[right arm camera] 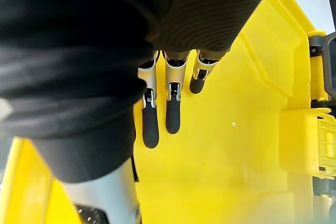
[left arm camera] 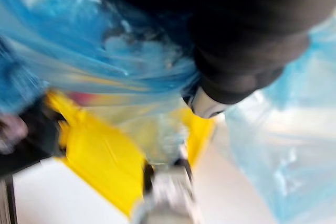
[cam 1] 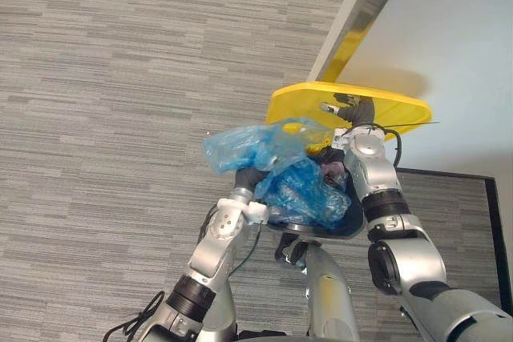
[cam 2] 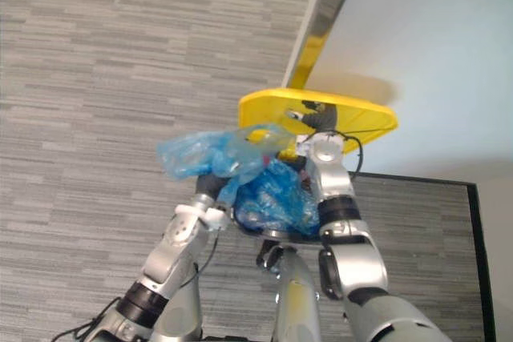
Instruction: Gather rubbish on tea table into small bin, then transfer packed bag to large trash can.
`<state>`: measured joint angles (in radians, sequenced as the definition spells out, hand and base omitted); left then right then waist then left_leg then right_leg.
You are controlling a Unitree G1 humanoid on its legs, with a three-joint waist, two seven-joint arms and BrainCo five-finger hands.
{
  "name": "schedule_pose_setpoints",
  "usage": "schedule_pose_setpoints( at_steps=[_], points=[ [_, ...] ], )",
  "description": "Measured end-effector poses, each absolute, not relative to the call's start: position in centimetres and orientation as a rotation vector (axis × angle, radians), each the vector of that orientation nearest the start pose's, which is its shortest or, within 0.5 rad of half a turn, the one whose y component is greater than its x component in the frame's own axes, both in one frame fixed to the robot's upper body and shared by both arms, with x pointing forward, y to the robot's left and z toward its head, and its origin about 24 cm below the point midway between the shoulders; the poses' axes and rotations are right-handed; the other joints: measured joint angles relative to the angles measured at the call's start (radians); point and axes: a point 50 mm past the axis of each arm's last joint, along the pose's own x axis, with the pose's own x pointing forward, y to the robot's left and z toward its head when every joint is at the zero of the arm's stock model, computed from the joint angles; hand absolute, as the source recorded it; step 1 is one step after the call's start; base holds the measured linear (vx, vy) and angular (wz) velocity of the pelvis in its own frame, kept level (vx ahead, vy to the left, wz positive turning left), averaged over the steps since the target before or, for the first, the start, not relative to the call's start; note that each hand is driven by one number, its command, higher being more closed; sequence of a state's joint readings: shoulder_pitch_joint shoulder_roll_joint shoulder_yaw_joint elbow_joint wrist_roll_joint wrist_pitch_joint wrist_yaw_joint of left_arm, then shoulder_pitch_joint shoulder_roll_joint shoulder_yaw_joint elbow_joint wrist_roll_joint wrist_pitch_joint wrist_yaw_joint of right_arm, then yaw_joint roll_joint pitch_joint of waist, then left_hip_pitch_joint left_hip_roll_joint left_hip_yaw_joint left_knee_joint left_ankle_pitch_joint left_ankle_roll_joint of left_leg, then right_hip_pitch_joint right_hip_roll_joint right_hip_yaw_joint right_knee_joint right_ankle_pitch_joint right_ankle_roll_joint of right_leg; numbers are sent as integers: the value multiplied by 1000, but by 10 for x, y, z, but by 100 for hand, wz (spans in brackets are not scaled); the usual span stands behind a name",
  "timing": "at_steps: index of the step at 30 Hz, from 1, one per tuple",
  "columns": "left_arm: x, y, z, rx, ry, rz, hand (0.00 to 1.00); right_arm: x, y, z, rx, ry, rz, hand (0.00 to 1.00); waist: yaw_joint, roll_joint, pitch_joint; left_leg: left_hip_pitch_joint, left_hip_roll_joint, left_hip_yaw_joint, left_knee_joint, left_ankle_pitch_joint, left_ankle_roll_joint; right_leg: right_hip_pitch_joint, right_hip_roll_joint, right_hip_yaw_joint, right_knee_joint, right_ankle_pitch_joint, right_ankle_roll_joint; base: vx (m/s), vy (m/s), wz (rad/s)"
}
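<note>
So here's the situation: the crinkly translucent blue plastic rubbish bag (cam 1: pixel 298 188) sits right in the middle of the head views. It's bunched up and puffy, with one loose flap sticking out toward the left of the frame. It sits over the dark opening of the large trash can (cam 1: pixel 341 228), just below the can's flat yellow plastic lid (cam 1: pixel 300 102), which is tipped up and open. The bag's upper edge overlaps the lid's lower rim.

The left hand (cam 1: pixel 247 178) comes up from the lower left and is buried in the left side of the bag. The blue film wraps around its dark cover, and honestly I can't tell how its fingers are set. The left wrist view is just blue plastic up close, with the yellow lid behind it.

The right hand (cam 1: pixel 353 108) reaches up from the lower right to the lid. In the right wrist view its fingers (right arm camera: pixel 150 127) are straight, side by side, and laid flat against the lid's yellow inner face, so they're not curled round anything.

The rest is grey striped carpet floor (cam 1: pixel 120 78) across the left side, a pale wall (cam 1: pixel 457 30) in the upper right, and a shiny metal strip (cam 1: pixel 362 2) running diagonally between them down toward the lid.
</note>
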<state>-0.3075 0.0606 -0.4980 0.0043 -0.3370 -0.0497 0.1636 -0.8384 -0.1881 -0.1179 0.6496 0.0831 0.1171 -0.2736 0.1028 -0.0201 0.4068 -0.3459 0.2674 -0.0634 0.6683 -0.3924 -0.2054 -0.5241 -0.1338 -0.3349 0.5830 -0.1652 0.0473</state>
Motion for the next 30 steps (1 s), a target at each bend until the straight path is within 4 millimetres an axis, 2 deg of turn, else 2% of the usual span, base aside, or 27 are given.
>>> schedule_pose_setpoints(
  at_steps=[5, 8, 11, 14, 20, 24, 30],
  points=[
    [267, 1, 129, -226, -265, -543, 100, 395, -173, 159, -39, -73, -260, 0, -5, -2, 1, -2, 0, 20, 0, 1, 2, -3, 10, 16, -32, 21, -1, -23, 22, -12],
    [268, -18, 142, -178, -318, -608, 100, 398, -168, 169, -34, -99, -250, 0, -10, -16, 8, -11, -4, 48, 1, 0, 3, -28, 10, 41, -40, 35, 4, -11, 28, -19],
    [277, -28, 148, -105, -342, -618, 100, 401, -161, 182, -22, -131, -233, 0, -41, -24, 12, -40, -5, 53, 14, -1, 5, -52, 12, 47, -49, 50, 4, -3, 26, -10],
    [286, -26, 139, -53, -309, -587, 100, 401, -162, 184, -25, -137, -239, 0, -52, -28, 14, -39, -5, 76, 14, -4, 10, -65, 14, 65, -48, 55, 2, 26, 23, -15],
    [298, -24, 106, 66, -174, -551, 100, 400, -161, 196, -20, -185, -237, 0, -72, -38, 20, -75, -5, 85, 21, -8, 16, -97, 18, 73, -65, 66, 3, 2, 6, -4],
    [312, -11, 77, 163, -39, -479, 100, 395, -156, 203, -27, -243, -226, 0, -97, -41, 22, -124, -1, 85, 57, -22, 28, -133, 23, 77, -62, 72, 3, 2, 18, -5],
    [327, -3, 73, 247, 4, -427, 100, 395, -143, 202, -76, -260, -182, 0, -101, -47, 40, -161, 8, 97, 87, -39, 31, -173, 36, 95, -61, 83, 2, -1, 15, -11]
  ],
)
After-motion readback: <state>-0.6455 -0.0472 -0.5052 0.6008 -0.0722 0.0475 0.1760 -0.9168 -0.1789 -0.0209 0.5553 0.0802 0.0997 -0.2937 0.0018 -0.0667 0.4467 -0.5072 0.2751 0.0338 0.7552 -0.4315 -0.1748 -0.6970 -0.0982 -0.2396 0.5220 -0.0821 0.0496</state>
